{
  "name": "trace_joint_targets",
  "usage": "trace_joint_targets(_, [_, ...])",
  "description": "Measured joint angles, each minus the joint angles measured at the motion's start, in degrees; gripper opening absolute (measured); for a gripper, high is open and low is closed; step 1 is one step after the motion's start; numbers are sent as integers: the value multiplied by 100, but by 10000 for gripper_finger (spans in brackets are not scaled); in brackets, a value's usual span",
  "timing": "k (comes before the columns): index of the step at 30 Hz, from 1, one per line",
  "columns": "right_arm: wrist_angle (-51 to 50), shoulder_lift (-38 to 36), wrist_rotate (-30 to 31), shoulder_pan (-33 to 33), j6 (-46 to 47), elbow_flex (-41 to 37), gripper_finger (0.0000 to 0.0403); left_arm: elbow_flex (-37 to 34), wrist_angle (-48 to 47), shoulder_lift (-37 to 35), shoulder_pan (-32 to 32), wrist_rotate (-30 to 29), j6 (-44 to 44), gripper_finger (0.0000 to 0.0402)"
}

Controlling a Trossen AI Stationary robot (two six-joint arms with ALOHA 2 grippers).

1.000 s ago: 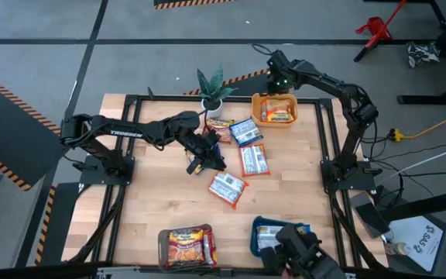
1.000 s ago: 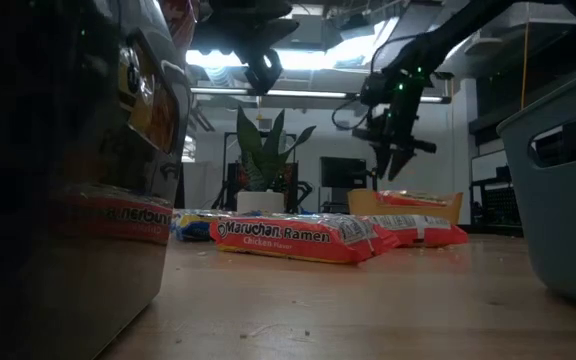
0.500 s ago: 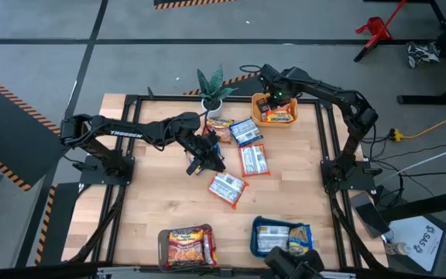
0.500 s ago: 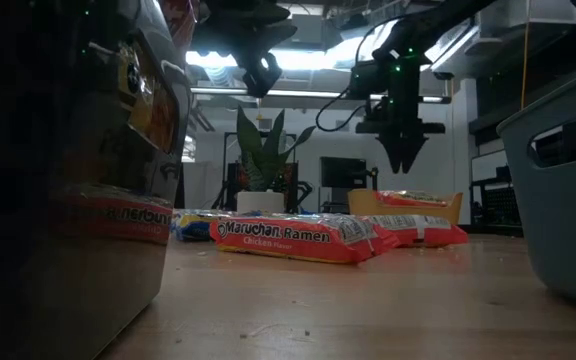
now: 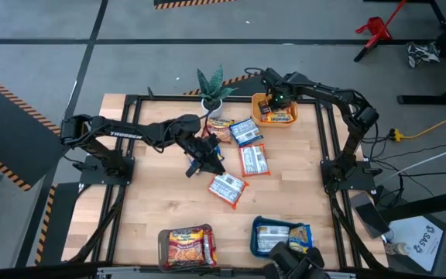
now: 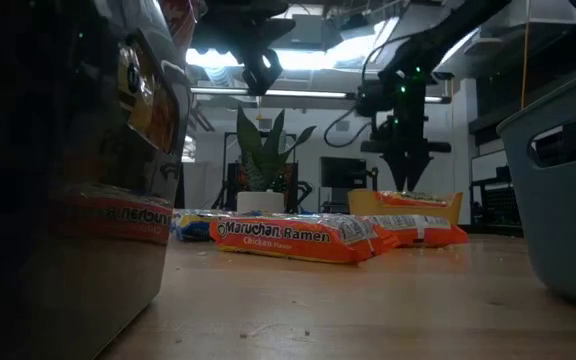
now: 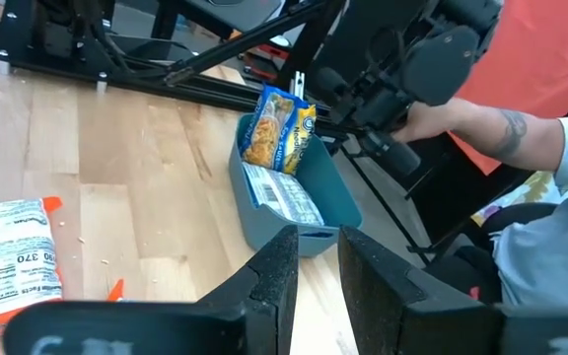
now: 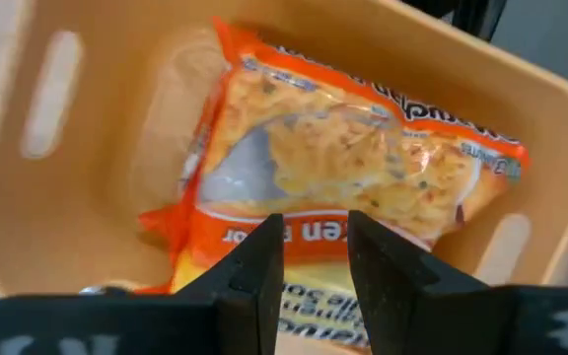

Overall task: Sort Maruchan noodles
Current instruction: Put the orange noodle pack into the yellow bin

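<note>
Several Maruchan noodles packets lie flat on the wooden table: one orange [image 5: 228,189], one [image 5: 254,160], a blue one [image 5: 245,132] and one [image 5: 218,124] by the plant. An orange packet [image 8: 363,187] lies in the yellow tray [image 5: 276,110]. My right gripper [image 5: 273,99] hangs over that tray, pointing down, open and empty [image 8: 316,266]. My left gripper [image 5: 206,157] hovers over the table's middle, its fingers slightly open with nothing between them [image 7: 316,281]. In the low view the right gripper [image 6: 405,172] stands above the tray and the left gripper [image 6: 261,72] is high up.
A brown tray [image 5: 186,246] with red packets and a teal tray [image 5: 281,236] with blue packets stand at the near edge. A person [image 7: 521,148] with dark gear [image 5: 289,263] is beside the teal tray. A potted plant [image 5: 212,93] stands at the far edge.
My right gripper has come from beyond the table's far edge toward the near edge, over the yellow tray, sinking a little and tipping to point more steeply down. The dark gear at the near edge has drawn back off the teal tray.
</note>
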Motion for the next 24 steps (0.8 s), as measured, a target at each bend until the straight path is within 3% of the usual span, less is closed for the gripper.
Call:
trace_joint_targets(18, [695,-27,-366,-520,-216,-106,103,0,-78,-2,59,-91,-50,71])
trace_joint_targets(21, [679,-343,-668,-507,-235,162,103,-8,-249,-47,80,90,-48,71])
trace_joint_targets(24, [454,-692,-1404,-436,-236,311,103,-5,-317,-67,57,-100,108,71])
